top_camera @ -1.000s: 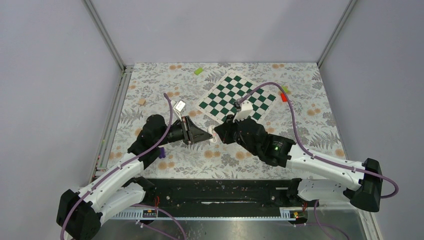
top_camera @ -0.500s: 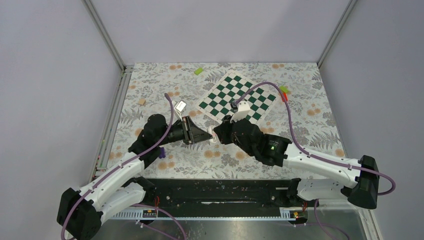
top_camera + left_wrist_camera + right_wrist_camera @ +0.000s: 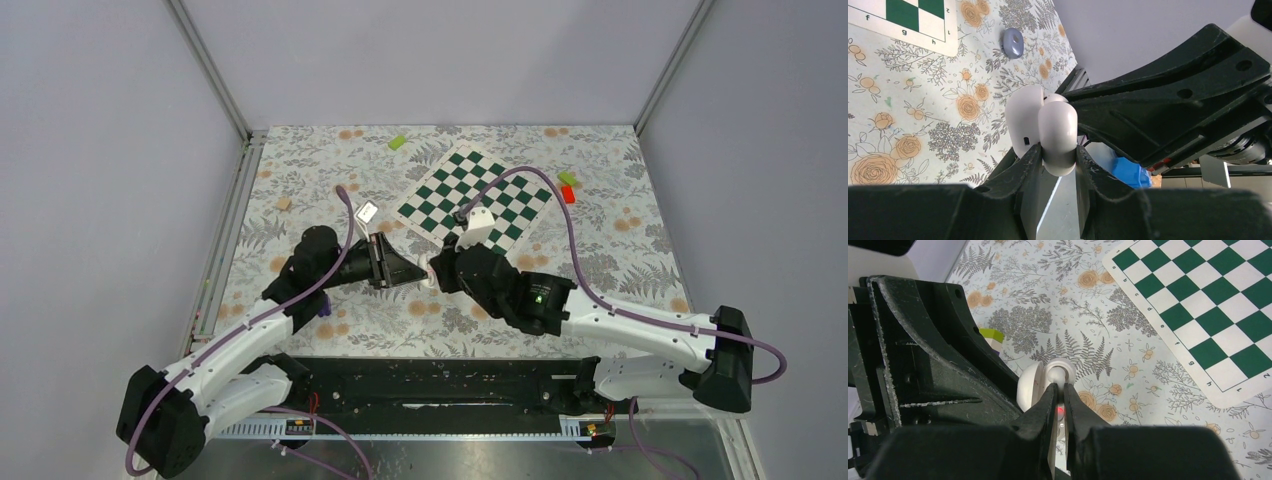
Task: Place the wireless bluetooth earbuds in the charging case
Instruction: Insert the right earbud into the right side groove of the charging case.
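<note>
— Left pincer (image 3: 1057,151) is clamped on the charging case (image 3: 1058,131), holding it off the tabletop (image 3: 923,100), between the two arms. Agreed?

— Agreed. Right pincer (image 3: 1059,390) is squeezed fully closed, tips right at the case. White plastic shows just past them, and I cannot tell whether any of it is one of the earbuds.

— How will the case handle?

— Light, stiff and slippery, I judge: glossy white plastic, pebble-rounded, nothing flat to bite on. Its two lobes stand parted, as if the lid (image 3: 1023,117) is hinged open. Best taken across the lower shell's broad sides, leaving the lid free.

— And a bud?

— Tinier and slicker; pinch lightly across its body. Beyond lie the tabletop's matte floral print and a flat green-and-white chessboard (image 3: 1208,305).
</note>
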{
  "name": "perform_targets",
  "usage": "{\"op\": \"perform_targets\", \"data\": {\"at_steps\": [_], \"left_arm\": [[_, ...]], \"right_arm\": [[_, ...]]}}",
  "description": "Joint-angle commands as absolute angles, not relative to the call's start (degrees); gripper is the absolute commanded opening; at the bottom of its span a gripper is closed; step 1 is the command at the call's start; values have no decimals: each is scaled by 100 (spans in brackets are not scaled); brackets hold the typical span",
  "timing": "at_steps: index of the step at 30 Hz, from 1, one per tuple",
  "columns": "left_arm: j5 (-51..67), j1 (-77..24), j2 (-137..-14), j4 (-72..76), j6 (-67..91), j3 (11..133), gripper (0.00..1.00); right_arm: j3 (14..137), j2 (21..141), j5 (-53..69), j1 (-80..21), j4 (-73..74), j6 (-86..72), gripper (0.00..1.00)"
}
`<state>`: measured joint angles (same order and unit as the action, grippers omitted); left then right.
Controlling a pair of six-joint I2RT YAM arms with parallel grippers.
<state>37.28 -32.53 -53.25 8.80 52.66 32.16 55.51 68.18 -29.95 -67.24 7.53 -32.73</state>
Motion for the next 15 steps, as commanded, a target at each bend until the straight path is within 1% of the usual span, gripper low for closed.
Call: {"op": "perform_targets", "data": {"at_steps": [1, 9, 15], "left_arm": [[3949, -3285, -5379, 1793, 5361, 3664, 0], [4096, -3285, -5456, 1837, 5392, 3757, 0], [4158, -3285, -5434, 1772, 5365, 3786, 0]], "right_arm": [[5658, 6897, -3359, -6935, 1008, -3068, 0], [5873, 7026, -3831, -7170, 1160, -2668, 0], [5985, 7096, -4096, -7305, 1254, -2644, 0]]}}
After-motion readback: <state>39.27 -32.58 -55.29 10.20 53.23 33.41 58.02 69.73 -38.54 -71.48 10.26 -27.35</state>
